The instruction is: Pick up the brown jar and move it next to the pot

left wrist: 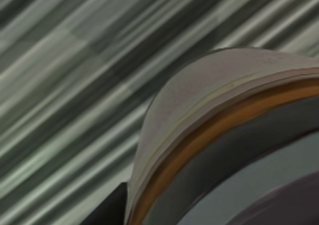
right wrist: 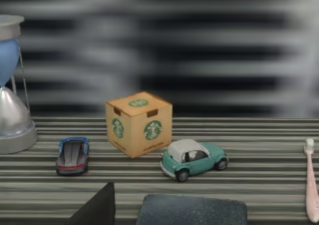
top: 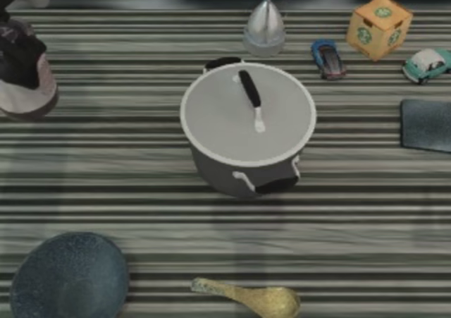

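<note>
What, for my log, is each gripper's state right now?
Left gripper: at far left, by the brown jar; cannot be told.
Right gripper: empty.

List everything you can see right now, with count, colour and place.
pot: one, grey, lidded, black handles, table centre
brown jar: one, white label, orange band, far left edge
hourglass: one, silver and blue, behind the pot
toy cars: two, blue and teal, far right
box: one, tan with green logos, between the cars
pad: one, dark blue-grey, right edge
bowl: one, dark blue speckled, near left
spoon: one, gold, near centre
toothbrush: one, pink, seen only in the right wrist view
left tool: one, dark, at the jar
right arm: outside the top view
</note>
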You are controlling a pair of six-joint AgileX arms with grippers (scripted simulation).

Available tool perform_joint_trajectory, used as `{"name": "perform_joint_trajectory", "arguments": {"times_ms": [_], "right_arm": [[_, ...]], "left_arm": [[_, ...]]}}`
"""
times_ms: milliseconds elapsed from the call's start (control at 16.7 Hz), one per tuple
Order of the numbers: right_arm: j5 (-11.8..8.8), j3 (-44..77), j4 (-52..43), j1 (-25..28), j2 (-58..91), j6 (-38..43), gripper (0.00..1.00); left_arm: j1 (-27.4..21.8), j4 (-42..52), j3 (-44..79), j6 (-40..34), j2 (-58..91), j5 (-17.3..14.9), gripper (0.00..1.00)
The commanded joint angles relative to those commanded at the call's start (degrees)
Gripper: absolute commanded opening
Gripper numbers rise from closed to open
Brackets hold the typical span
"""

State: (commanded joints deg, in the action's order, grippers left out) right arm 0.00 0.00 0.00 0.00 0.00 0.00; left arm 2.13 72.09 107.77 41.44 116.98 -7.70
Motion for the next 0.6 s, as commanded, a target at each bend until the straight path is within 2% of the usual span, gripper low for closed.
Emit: {"name": "perform_joint_trajectory", "arguments": {"times_ms": [360,600], "right_arm": [[0.0,0.0,0.0,0.0,0.0,0.0,1.0],[0.0,0.0,0.0,0.0,0.0,0.0,1.0]], "left_arm": [[-0.61,-0.32,-0.14,-0.68,-0.02,0.2,0.0],[-3.82,-2.55,-2.6,-9.5,-0.34,2.07,0.0]]}}
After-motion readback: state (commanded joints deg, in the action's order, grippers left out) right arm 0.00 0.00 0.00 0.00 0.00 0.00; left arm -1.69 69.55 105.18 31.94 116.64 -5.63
